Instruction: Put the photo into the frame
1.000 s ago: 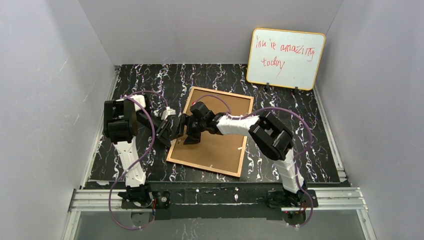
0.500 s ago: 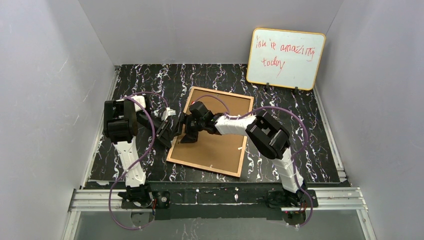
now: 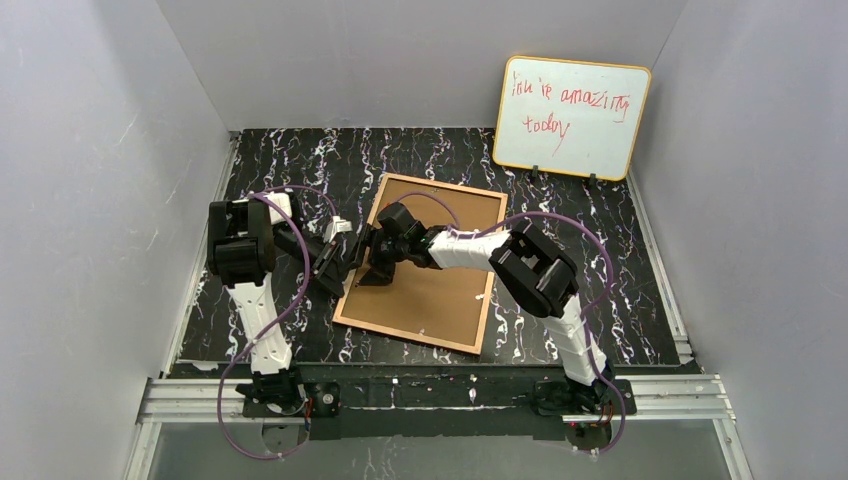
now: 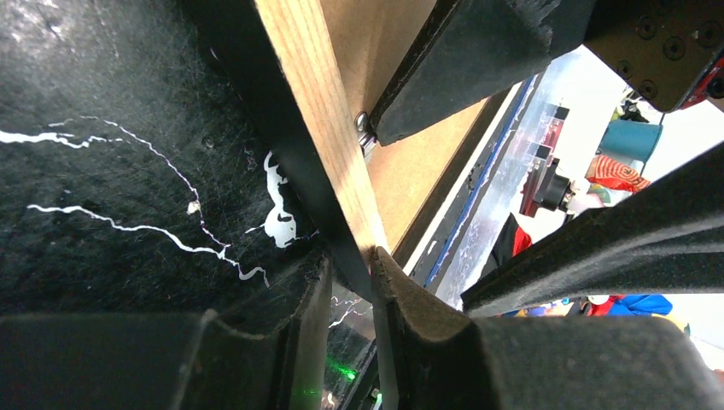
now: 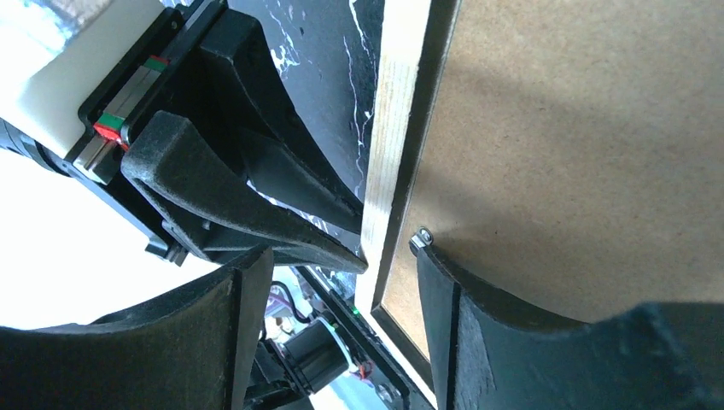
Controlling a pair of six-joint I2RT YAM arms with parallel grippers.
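Top view: left arm (image 3: 255, 300) reaches forward and rightward, elbow raised, with the left fingers (image 3: 342, 266) at the left rail of the frame (image 3: 405, 336). Right arm (image 3: 470, 248) folds across from the right, its forearm running leftward over the frame. The right fingers (image 3: 374, 272) point down at the same rail, just beside the left ones. The frame lies tan back up, at a slant, on the black, white-veined surface (image 3: 300, 160), and a brown hardboard backing panel (image 3: 440, 295) fills it. An orange-edged whiteboard (image 3: 570, 118) stands at the back right. Left wrist view: left fingers (image 4: 427, 320) are slightly apart, their tips against the outer side of the pale, grained wooden rail (image 4: 320, 120); the rail's outer face is black. A small metal tab (image 4: 363, 128) sits at the rail's inner edge, with a black, foam-textured right finger against it. Right wrist view: right fingers (image 5: 529, 342) stand apart, holding nothing, and straddle the rail. One tip touches the metal tab on the matte, speckled panel; the other hangs outside the rail.
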